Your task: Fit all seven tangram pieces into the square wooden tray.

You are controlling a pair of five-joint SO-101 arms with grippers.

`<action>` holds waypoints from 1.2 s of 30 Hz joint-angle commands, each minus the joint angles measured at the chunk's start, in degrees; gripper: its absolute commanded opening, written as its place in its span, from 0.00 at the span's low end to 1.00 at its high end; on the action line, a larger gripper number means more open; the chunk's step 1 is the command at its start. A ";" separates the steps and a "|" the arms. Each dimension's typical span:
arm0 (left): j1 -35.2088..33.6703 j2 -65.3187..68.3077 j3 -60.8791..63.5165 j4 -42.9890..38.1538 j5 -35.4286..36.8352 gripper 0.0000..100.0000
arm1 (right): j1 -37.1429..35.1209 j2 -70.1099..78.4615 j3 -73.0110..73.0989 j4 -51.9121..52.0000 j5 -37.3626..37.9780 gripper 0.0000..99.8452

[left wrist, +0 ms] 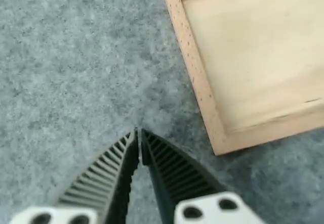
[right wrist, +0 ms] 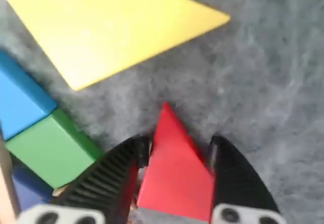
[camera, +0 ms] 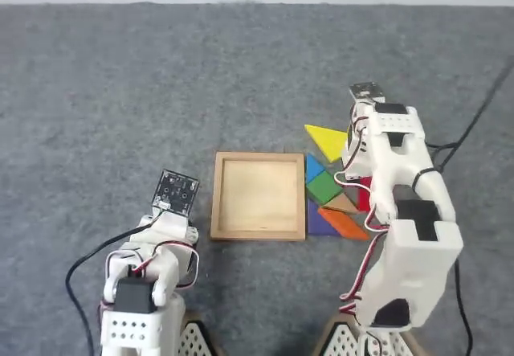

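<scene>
grey mat: covers the whole table under everything.
right arm: stretched out over the cluster of coloured pieces, to the right of the tray.
left arm: folded back near its base, to the left of the tray's near corner.
tray: square, pale wood, flat on the mat between the two arms; its bare floor shows from rim to rim; in the left wrist view one corner lies near the fingertips but apart from them.
right gripper: closed on the red triangle, a jaw pressed against each side.
left gripper: jaws together, holding nothing, tips just over the mat.
yellow triangle: farthest piece of the cluster, flat on the mat, apart from the tray.
orange triangle: nearest edge of the cluster, beside the purple one.
purple triangle: against the tray's right rim at its near corner.
green square: set on its corner, touching the blue piece.
blue piece: beside the tray's right rim, between yellow and green.
tan triangle: between green and orange.
red triangle: under the right arm, at the cluster's right side.
</scene>
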 commanded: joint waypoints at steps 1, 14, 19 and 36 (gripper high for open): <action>-0.26 -1.41 -0.66 0.35 0.44 0.01 | 0.48 1.01 -0.70 0.04 -0.79 0.15; -0.26 -1.41 -0.66 0.35 0.44 0.01 | 15.25 -6.11 -2.02 -1.27 -0.88 0.21; -0.26 -1.41 -0.66 0.35 0.44 0.01 | 17.63 -11.30 -2.99 0.84 -2.20 0.22; -0.26 -1.41 -0.66 0.35 0.44 0.01 | 2.86 -22.55 22.15 -5.67 -8.26 0.35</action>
